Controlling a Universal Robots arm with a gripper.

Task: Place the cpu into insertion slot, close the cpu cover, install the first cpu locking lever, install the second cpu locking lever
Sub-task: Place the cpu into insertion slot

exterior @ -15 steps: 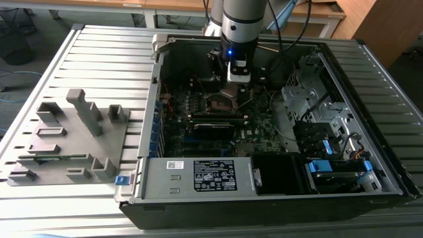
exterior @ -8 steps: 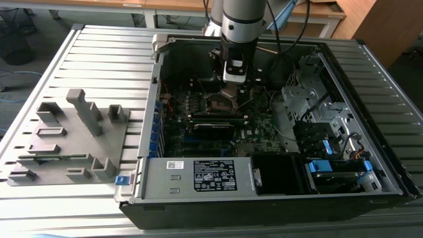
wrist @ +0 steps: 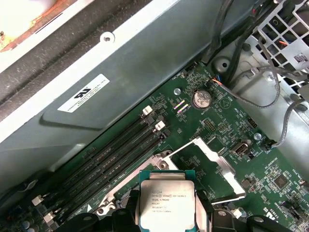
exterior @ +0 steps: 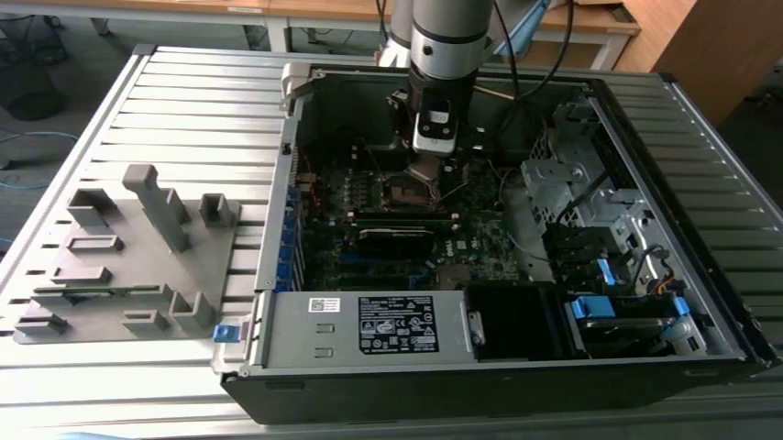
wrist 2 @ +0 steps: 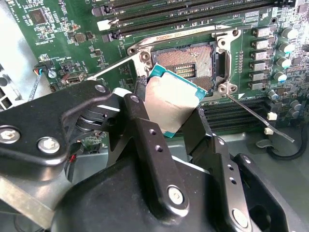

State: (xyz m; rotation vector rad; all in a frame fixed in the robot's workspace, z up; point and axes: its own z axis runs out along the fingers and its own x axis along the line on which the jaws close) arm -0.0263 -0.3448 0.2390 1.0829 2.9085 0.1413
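At the exterior view's left sits a grey holder [exterior: 135, 275]. Right of it, inside the open computer case [exterior: 514, 390], my gripper [exterior: 428, 170] clamps the chip [wrist 2: 171, 104]. It hangs tilted just over the bare socket [wrist 2: 186, 60], cover [wrist: 218, 160] raised.

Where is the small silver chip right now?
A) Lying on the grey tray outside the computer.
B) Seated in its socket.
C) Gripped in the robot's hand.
C: the hand grips the chip by its edges, while the socket is empty.
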